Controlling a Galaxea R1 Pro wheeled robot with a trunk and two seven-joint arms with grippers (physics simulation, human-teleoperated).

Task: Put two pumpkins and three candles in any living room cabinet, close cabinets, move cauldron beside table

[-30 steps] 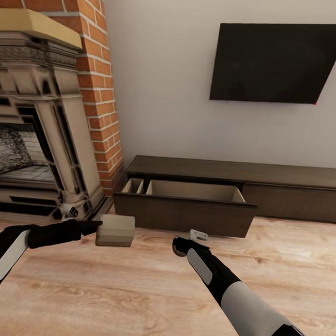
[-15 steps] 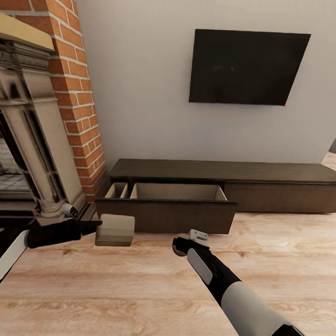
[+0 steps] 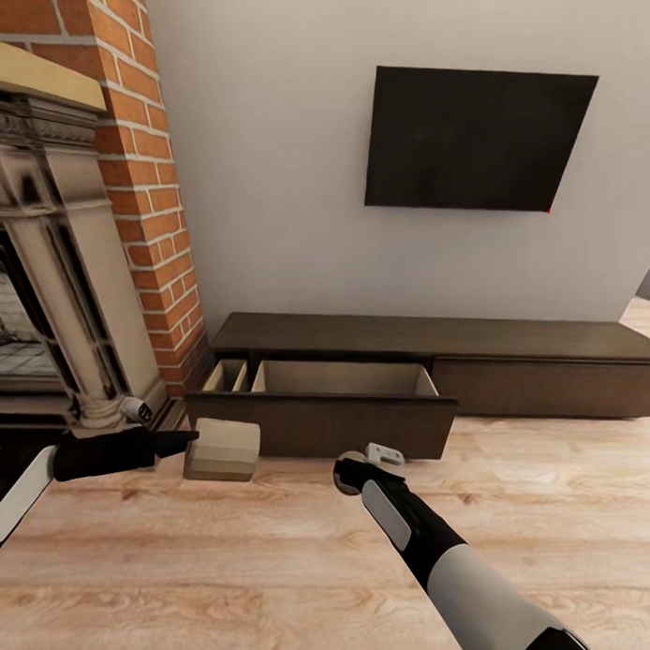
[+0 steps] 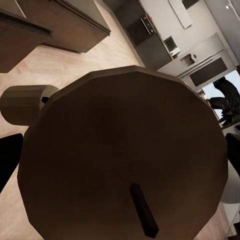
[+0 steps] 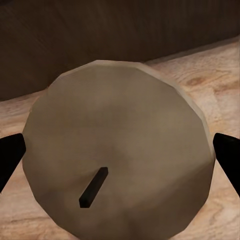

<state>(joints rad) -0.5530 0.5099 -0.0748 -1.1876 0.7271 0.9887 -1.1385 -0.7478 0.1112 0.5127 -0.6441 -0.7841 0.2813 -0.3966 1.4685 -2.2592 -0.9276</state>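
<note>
while clamped (both tools [image 3: 192, 442]), candles [image 3: 223, 450] held.

Beige candles [image 3: 223, 449] before open-drawered cabinet [image 3: 437, 336]

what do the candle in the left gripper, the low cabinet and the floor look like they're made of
Candle: matte beige-tan, probably wax; its end face carries a small dark wick, and the faceted sides are render geometry. Cabinet: dark brown wood with faint grain and a satin finish; the open drawer is lined in paler wood. Floor: light wood planks with visible grain, slightly glossy.
</note>
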